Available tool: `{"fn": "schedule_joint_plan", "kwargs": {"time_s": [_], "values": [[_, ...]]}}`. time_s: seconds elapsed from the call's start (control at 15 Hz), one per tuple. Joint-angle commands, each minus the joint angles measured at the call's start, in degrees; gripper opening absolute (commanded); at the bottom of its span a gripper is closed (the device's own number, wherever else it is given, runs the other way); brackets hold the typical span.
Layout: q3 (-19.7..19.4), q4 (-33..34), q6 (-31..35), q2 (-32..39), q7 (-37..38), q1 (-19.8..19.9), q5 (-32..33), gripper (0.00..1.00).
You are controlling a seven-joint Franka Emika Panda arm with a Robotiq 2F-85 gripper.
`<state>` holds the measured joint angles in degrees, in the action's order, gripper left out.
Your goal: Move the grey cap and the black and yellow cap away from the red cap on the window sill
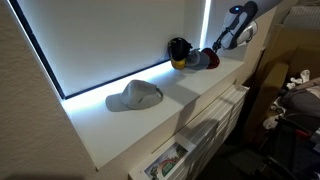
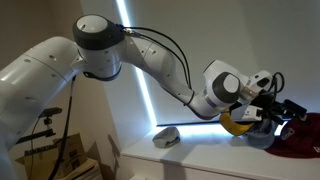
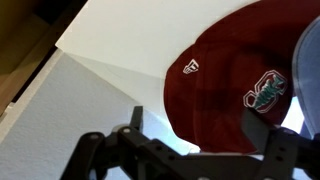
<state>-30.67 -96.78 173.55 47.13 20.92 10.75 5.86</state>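
Observation:
The red cap fills the wrist view, with a small pale mark and a green and white emblem on it. It lies on the white window sill. A strip of the bluish-grey cap shows at the right edge. My gripper is open and empty, with its fingers hanging just above the red cap's near edge. In both exterior views the gripper hovers over the cluster of caps at the sill's far end. The black and yellow cap sits right beside the bluish-grey one.
A pale grey cap lies alone further along the sill. The window blind rises behind the caps. A radiator stands under the sill. There is clutter on the floor.

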Motion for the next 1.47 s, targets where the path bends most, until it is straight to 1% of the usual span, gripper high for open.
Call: {"fn": "schedule_joint_plan", "kwargs": {"time_s": [0.0,0.13,0.2,0.33,0.47,0.67,0.73,0.87,0.93,1.0,1.13,1.2,1.27,1.33,1.4], "values": [[0.1,1.2,0.0,0.9,-5.6,-0.4,-0.5,1.00],[-2.2,1.6,0.3,2.0,-8.8,-2.7,2.0,1.00],[-4.0,2.1,0.3,2.9,-9.3,-4.4,2.9,1.00],[-5.5,2.2,1.1,3.6,-11.7,-5.9,4.8,1.00],[-4.8,1.9,2.6,3.5,-15.7,-5.6,6.6,1.00],[-2.3,1.6,7.0,3.2,-22.7,-3.2,8.9,1.00],[-0.8,1.2,8.9,2.7,-25.4,-1.8,9.6,1.00],[4.9,0.6,13.3,1.1,-31.4,3.2,11.1,1.00],[10.0,-0.2,15.9,-0.5,-34.4,7.6,12.0,1.00],[14.1,-0.9,18.5,-0.9,-36.1,11.0,12.8,1.00],[22.5,-0.6,21.8,-0.4,-32.0,19.1,22.0,1.00],[26.9,-1.0,23.3,-0.1,-30.4,23.8,27.6,1.00],[31.4,-1.4,24.2,0.7,-30.0,28.2,31.6,1.00],[36.0,-1.9,23.2,1.1,-27.6,32.7,37.2,1.00],[29.0,0.3,22.0,1.4,-28.9,25.7,30.8,1.00]]}}
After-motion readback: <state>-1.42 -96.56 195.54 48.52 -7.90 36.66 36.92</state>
